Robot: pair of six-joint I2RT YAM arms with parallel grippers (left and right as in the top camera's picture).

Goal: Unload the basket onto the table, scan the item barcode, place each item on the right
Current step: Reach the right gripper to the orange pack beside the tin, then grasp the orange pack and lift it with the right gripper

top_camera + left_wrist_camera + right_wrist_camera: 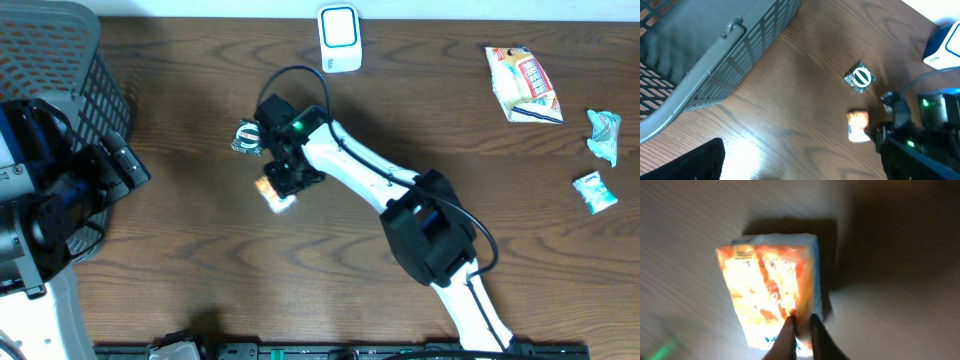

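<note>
Right claw [801, 324] clamped nearly together on the near edge of the orange packet [770, 285], which lay on the tabletop [180, 280], well apart from the scanner [339, 38]. Left claw [126, 165] gaped wide. Risk: thin edge grip, packet might slip when lifted.

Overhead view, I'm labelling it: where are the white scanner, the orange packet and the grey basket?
white scanner [340, 38], overhead, centre of its top face.
orange packet [274, 194], overhead, its exposed lower end.
grey basket [105, 75], overhead, its mesh wall.
</note>
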